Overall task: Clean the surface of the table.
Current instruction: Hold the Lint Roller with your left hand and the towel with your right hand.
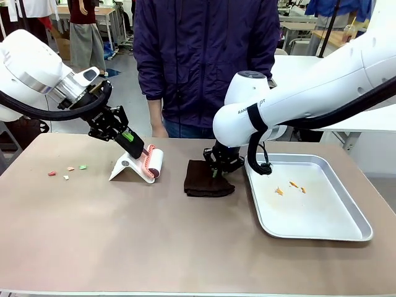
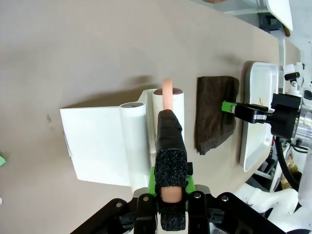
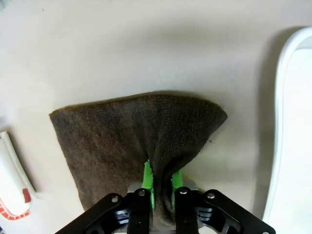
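Observation:
The taupe-brown table (image 1: 124, 229) carries a few small pink and green scraps (image 1: 68, 169) at its left. My left gripper (image 1: 137, 150) is shut on the pink handle (image 2: 167, 92) of a white roller brush (image 1: 152, 163), which rests on a white dustpan-like stand (image 2: 100, 146). To its right, my right gripper (image 1: 218, 168) is shut on a pinched fold of a dark brown cloth (image 1: 207, 180) lying on the table. In the right wrist view the green pads (image 3: 147, 178) clamp the cloth (image 3: 131, 136) near its close edge.
A silver metal tray (image 1: 346, 232) with a few orange crumbs (image 1: 291, 185) sits at the right, its rim (image 3: 287, 122) close to the cloth. A person in a dark purple jacket (image 1: 204, 55) stands at the far edge. Bare tabletop spreads along the front.

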Robot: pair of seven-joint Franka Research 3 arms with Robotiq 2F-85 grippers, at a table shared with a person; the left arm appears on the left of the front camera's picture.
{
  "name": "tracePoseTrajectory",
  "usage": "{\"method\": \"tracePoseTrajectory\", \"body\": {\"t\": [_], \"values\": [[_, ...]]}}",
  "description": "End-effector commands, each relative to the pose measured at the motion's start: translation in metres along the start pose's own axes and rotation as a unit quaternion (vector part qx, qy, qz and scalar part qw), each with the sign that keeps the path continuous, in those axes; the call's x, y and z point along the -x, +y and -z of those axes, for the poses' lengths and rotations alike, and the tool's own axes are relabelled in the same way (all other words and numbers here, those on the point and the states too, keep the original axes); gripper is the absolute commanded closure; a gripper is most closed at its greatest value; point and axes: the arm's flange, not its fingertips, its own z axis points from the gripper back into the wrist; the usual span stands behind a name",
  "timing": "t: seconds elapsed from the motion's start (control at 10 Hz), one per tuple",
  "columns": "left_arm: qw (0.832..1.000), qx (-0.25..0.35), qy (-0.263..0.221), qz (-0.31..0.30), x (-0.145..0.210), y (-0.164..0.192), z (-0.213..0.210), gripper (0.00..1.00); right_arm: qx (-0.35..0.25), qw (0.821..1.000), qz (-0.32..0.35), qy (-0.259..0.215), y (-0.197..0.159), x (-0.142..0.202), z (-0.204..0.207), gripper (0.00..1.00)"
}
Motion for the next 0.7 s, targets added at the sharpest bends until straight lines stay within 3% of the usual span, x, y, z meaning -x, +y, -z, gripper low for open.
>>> {"method": "tracePoseTrajectory", "body": {"t": [0.0, 0.5, 0.6], "values": [[1.000, 0.018, -0.015, 0.009, 0.008, 0.000, -0.002, 1.00, 0.002, 1.000, -0.013, 0.025, -0.010, 0.002, 0.005, 1.00], [0.999, 0.028, -0.026, 0.012, 0.011, -0.001, -0.009, 1.00, -0.002, 0.999, 0.013, 0.034, -0.016, 0.000, 0.001, 1.00], [0.999, 0.036, -0.031, 0.015, 0.013, 0.000, -0.012, 1.00, -0.029, 0.998, 0.022, 0.044, -0.023, 0.000, -0.007, 1.00]]}}
